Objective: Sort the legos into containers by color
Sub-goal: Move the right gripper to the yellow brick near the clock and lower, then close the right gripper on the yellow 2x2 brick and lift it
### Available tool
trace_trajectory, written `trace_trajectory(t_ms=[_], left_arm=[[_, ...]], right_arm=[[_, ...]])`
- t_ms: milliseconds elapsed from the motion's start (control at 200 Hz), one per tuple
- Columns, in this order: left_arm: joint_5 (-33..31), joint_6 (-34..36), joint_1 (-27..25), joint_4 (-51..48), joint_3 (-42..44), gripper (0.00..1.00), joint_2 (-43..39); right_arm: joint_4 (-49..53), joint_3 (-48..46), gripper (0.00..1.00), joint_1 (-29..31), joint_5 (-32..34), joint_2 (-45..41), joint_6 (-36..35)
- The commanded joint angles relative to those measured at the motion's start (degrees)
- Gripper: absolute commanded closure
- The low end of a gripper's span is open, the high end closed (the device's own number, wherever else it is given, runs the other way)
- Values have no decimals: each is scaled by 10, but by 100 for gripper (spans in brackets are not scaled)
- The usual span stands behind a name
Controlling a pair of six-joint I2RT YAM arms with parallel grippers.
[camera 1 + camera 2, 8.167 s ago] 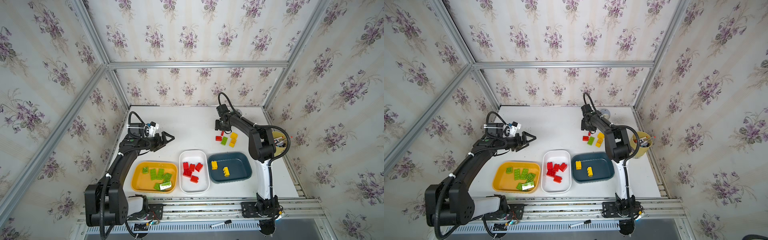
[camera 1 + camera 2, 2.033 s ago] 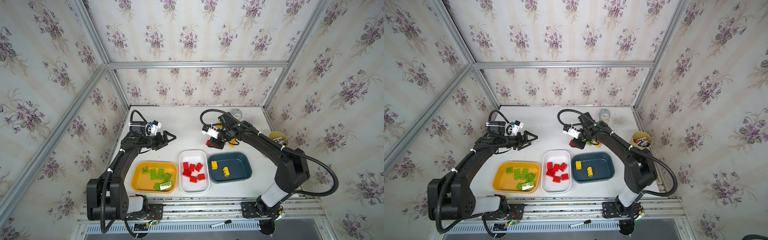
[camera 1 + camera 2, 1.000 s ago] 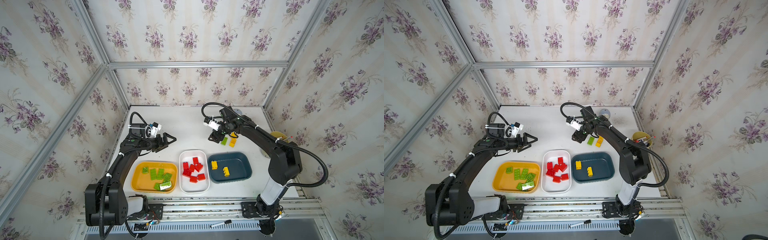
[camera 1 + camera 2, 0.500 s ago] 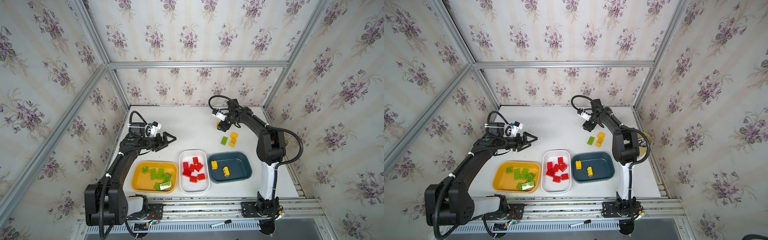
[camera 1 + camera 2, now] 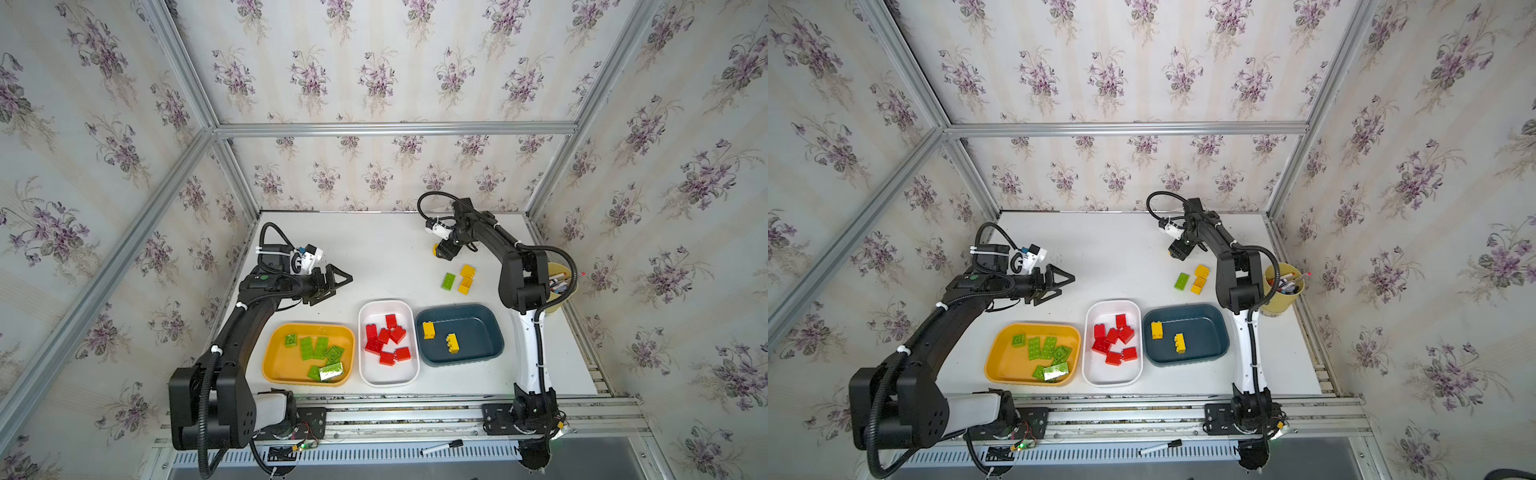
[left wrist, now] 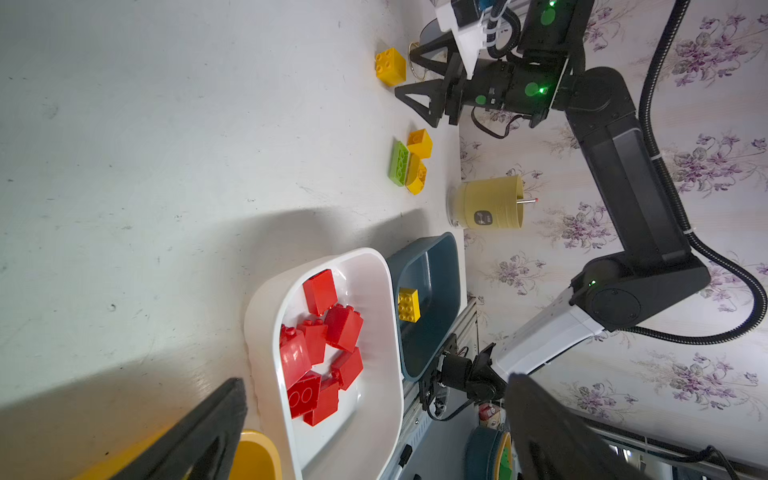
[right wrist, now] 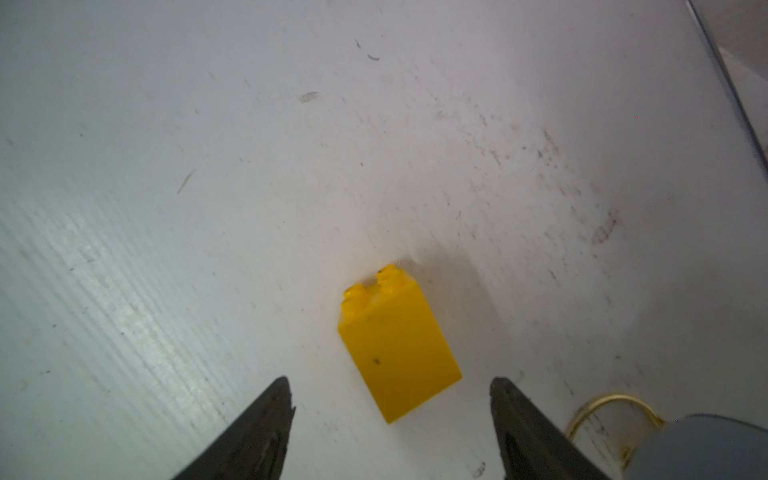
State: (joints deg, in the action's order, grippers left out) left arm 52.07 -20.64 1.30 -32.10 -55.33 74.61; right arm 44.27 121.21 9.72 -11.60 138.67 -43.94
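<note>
**Top views.** The white tray [image 5: 388, 302] is used as the marker. Red bricks are seen in it. Green ones are in the orange-yellow tray [image 5: 269, 353] on its left, and yellow ones in the dark blue tray [image 5: 496, 332] on its right. The right gripper [image 5: 444, 250] is seen far behind the white tray, low over the table [image 5: 374, 249]. The left gripper [image 5: 1059, 284] is held behind the white tray and to its left, spread wide and empty. One green brick [image 5: 448, 281] and two more yellow bricks [image 5: 467, 271] lie behind the white tray, off to its right.

**Left wrist view.** The right gripper's jaws are seen apart. The yellow brick [image 6: 390, 66] is beside them and is not pinched.

**Right wrist view.** The yellow brick seems to lie on its side between the open tips, a little turned and not touched. It is judged to be light, hard and smooth, so it could slip or be pushed along. The two flat sides should be pinched, not the bumpy end. The table is white, flat and scuffed. Lots of free room is seen around the brick, but a thin gold ring [image 7: 611, 405] lies close by.
</note>
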Motion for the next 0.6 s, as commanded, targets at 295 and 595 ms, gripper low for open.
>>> trace_trajectory(t_ms=[295, 595], left_arm=[[15, 7, 0, -9, -4, 1, 3], [15, 11, 0, -8, -1, 1, 7]], right_arm=[[70, 100, 35, -2, -18, 80, -7], [82, 103, 68, -1, -28, 80, 1]])
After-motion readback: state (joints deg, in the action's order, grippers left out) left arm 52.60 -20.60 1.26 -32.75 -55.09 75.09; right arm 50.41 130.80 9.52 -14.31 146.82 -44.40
